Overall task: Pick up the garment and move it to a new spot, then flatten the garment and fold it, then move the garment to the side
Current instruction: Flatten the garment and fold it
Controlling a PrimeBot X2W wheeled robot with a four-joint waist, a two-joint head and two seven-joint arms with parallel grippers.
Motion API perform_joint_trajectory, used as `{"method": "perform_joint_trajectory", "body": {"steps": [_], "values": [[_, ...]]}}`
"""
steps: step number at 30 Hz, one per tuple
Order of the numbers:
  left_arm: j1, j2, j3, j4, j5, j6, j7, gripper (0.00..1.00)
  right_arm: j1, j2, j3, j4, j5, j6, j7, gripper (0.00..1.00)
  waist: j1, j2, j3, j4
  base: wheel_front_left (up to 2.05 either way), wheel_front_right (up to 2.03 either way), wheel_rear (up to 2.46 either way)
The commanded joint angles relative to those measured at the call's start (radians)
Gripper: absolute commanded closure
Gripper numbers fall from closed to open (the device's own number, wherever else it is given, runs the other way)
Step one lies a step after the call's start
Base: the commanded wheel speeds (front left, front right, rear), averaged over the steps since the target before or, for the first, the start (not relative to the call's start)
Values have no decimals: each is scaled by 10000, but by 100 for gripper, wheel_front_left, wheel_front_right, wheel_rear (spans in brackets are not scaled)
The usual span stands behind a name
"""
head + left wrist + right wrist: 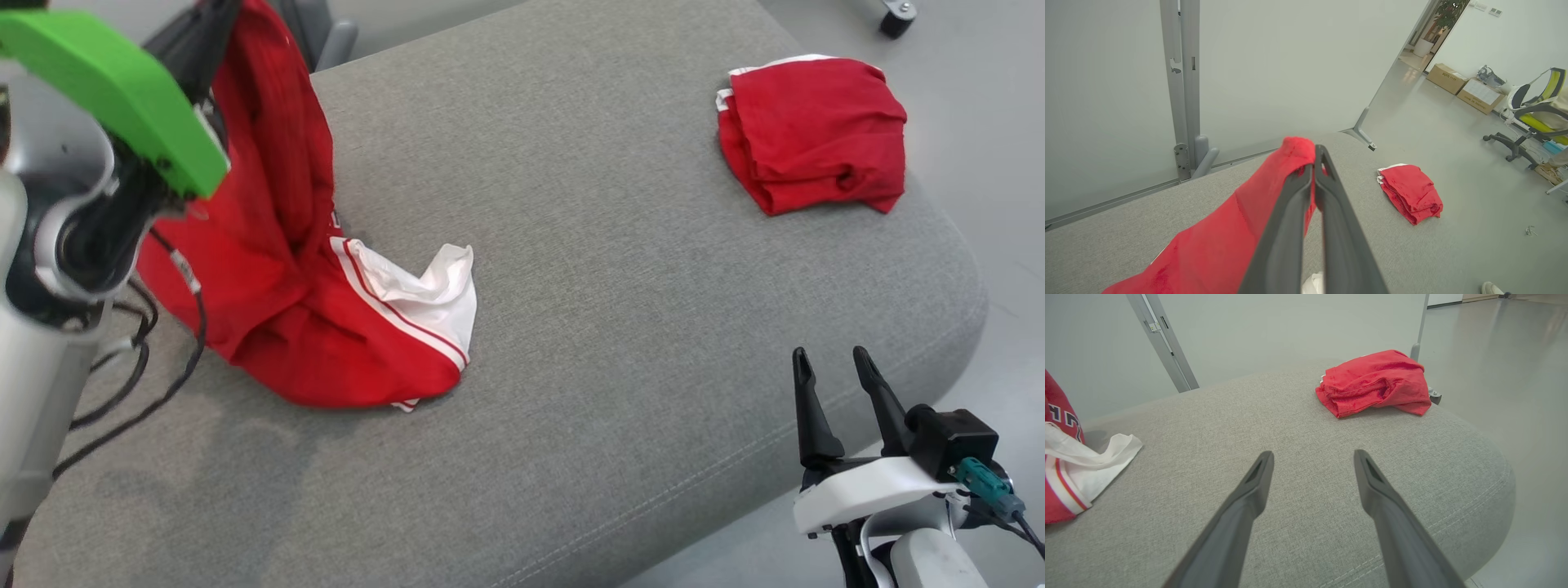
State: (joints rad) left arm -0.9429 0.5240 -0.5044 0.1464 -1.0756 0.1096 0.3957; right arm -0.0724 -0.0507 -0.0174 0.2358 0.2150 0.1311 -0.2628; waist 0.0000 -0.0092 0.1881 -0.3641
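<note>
Red garment [277, 310], white-trimmed: pinched at its top by the left gripper [1314, 163], hung lengthwise onto the grey cushion [612, 286]; right gripper [831, 359] held spread, empty, well apart.

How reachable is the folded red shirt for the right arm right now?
Probably yes. The right gripper is open and empty, with only bare grey cushion between it and the folded red shirt. The left gripper holds the other shirt well aside.
</note>
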Motion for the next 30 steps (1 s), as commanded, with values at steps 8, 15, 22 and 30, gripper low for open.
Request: {"method": "perform_joint_trajectory", "body": {"steps": [8,15,22,30], "values": [[4355,1857,72,-2181,-483,395,-245,100,262,-2,-402,-125,-418,-9,-32,0,0,92,-97,1330,0,0,0],[7907,1882,384,-1955,-1106,672,-1851,100,91,-8,-455,-154,-794,-10,-32,0,0,92,122,2323,0,0,0],[8561,610,300,80,-1161,64,-3409,100,-144,-143,-343,-135,-1059,-10,-32,0,0,92,350,2949,0,0,0],[8236,-10,31,2351,-659,-544,-4400,100,76,-341,-420,0,-1162,-10,-32,0,0,92,233,3351,0,0,0]]}}
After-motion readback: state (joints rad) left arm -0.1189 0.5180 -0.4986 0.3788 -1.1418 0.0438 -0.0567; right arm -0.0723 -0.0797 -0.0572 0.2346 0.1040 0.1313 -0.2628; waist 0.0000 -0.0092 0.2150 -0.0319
